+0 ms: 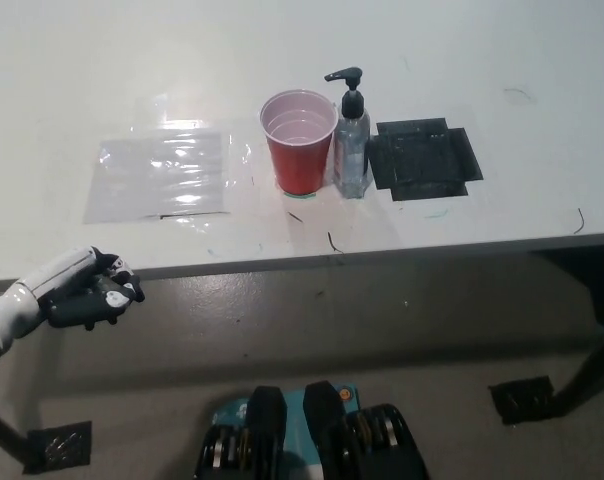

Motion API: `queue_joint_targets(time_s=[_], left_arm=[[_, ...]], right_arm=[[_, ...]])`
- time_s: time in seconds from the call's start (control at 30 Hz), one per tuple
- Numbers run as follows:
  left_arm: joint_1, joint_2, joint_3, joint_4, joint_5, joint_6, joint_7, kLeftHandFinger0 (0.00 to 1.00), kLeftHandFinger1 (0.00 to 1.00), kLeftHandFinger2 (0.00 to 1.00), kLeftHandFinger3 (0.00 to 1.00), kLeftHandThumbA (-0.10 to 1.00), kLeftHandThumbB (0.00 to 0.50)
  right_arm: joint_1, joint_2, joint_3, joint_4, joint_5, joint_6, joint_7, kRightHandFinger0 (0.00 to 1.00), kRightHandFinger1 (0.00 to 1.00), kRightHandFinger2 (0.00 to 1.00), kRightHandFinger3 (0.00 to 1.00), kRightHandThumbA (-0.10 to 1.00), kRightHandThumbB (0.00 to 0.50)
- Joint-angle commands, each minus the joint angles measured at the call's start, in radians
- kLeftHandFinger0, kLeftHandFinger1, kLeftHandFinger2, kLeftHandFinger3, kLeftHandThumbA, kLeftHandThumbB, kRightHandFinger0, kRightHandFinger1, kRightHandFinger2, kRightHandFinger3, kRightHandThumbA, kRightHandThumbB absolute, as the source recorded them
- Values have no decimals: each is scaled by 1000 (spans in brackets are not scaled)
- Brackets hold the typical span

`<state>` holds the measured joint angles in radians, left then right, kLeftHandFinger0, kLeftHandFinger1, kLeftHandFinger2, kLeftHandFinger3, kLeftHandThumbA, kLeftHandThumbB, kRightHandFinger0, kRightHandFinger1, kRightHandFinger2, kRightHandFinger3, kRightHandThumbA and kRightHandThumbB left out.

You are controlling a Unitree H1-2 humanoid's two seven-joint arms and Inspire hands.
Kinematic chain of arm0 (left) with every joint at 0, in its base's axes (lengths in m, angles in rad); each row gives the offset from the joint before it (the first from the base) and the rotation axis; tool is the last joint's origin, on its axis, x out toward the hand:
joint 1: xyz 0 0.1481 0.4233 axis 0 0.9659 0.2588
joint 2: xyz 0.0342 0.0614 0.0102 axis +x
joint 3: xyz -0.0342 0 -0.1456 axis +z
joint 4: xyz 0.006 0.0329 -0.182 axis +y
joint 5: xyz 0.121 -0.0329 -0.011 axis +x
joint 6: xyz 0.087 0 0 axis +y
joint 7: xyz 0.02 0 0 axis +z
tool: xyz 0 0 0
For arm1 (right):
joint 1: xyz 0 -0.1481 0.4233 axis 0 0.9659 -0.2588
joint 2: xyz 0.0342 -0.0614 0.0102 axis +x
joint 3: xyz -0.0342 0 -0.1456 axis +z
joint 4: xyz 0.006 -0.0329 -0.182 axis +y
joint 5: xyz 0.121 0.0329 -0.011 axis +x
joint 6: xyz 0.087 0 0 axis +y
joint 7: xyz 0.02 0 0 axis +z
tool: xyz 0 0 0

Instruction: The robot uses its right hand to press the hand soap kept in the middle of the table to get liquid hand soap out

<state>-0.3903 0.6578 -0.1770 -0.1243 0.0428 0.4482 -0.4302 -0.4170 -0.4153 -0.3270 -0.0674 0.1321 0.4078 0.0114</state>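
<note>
soap bottle [351, 150]: clear body, black pump, upright mid table [102, 80] | touching red cup [300, 140], w/ black patch [423, 160] just beside | left hand [87, 290] seen low below table edge, fingers curled, nothing held | right hand not seen

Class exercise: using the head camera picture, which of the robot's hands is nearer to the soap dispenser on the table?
Left, by default. The white left hand hangs below the table's front edge, far to the lower left of the soap dispenser beside the red cup. The black right hand is not in view.
</note>
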Motion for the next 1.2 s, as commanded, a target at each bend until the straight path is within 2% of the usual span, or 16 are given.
queue_joint_targets(time_s=[0.0,0.07,0.13,0.2,0.23,0.27,0.3,0.33,0.4,0.47,0.5,0.57,0.93,0.97,1.13,1.17], left_arm=[[-18,31,11,-32,16,22,-25,288,375,559,672,301,0],[-18,30,13,-28,20,22,-25,303,382,555,662,305,0],[-19,28,13,-28,20,22,-28,295,368,540,659,302,0],[-20,28,14,-28,23,22,-31,292,366,544,671,304,0],[-22,28,13,-28,25,22,-34,289,365,546,672,304,0],[-23,35,5,-32,34,22,-37,293,375,552,674,309,0],[-23,33,7,-35,35,22,-38,290,369,539,666,309,0],[-23,37,4,-39,40,22,-43,302,379,544,666,318,0],[-24,33,9,-38,43,22,-48,318,384,541,655,326,0],[-27,30,11,-38,41,22,-48,319,386,545,647,309,0],[-25,29,15,-40,39,22,-49,320,387,547,664,294,0],[-26,30,14,-41,42,22,-51,317,381,537,657,290,0],[-23,21,30,-29,33,22,-57,321,377,539,652,325,0],[-23,23,27,-31,37,21,-57,313,370,534,652,327,0],[-24,20,24,-29,36,20,-60,332,376,520,642,358,2],[-25,23,22,-30,36,21,-65,340,381,529,648,398,7]], right_arm=[[-203,-121,71,-55,-42,50,51,1000,1000,1000,1000,1000,126],[-285,-149,130,-36,-81,49,61,1000,1000,1000,1000,1000,122],[-369,-164,201,-7,-111,30,89,1000,1000,1000,1000,1000,157],[-425,-160,256,15,-140,32,92,1000,1000,1000,1000,1000,216],[-429,-163,264,14,-141,35,90,1000,1000,1000,1000,1000,225],[-453,-164,294,30,-153,7,100,1000,1000,1000,1000,1000,199],[-469,-160,311,36,-154,5,107,1000,1000,1000,1000,1000,208],[-496,-152,337,47,-159,9,116,1000,1000,1000,1000,1000,222],[-544,-141,399,68,-194,1,132,1000,1000,1000,1000,1000,293],[-570,-133,432,79,-207,-3,138,1000,1000,1000,1000,1000,300],[-585,-123,445,86,-211,3,140,1000,1000,1000,1000,1000,331],[-622,-97,496,112,-238,-7,152,1000,1000,1000,1000,1000,355],[-687,29,586,211,-302,-40,149,1000,1000,1000,1000,1000,331],[-688,36,589,217,-305,-42,149,1000,1000,1000,1000,1000,348],[-695,78,624,256,-342,-62,156,1000,1000,1000,1000,1000,352],[-699,99,628,277,-341,-66,154,1000,1000,1000,1000,1000,360]])
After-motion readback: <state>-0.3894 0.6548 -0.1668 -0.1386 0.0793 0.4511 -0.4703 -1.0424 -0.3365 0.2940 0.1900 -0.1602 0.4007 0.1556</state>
